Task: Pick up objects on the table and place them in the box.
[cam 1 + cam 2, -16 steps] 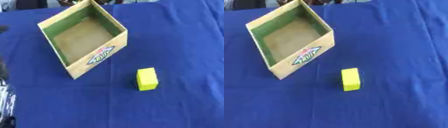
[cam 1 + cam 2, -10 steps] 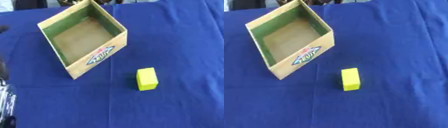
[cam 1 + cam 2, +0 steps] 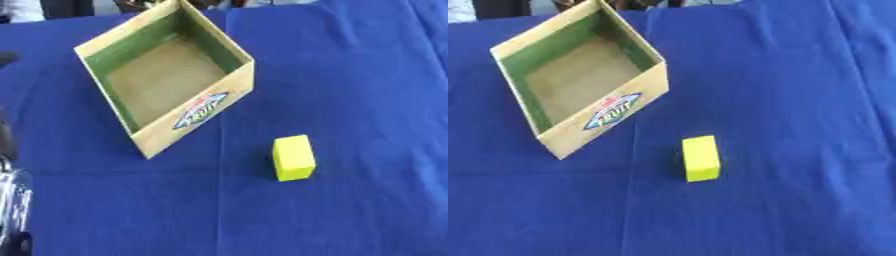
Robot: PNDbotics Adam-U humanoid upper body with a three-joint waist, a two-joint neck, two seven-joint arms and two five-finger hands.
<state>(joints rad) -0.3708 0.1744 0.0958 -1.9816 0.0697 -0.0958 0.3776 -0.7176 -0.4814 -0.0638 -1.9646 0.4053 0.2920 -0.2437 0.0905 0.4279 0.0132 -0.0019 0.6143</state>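
Box [image 3: 197,107]: an open cardboard box with green inner walls and a diamond-shaped label on its near wall, seen in the upper left of the frame, set cornerwise and empty.
Block [image 3: 293,157]: a yellow block is shown lying on the cloth right of centre, below and right of the box, apart from it.
Cloth [image 3: 798,100]: a blue cloth is seen covering the table.
Left arm [image 3: 13,200]: black and silver parts are visible at the lower left edge; whether the fingers are apart or together cannot be told.
Right hand: shown in neither view.
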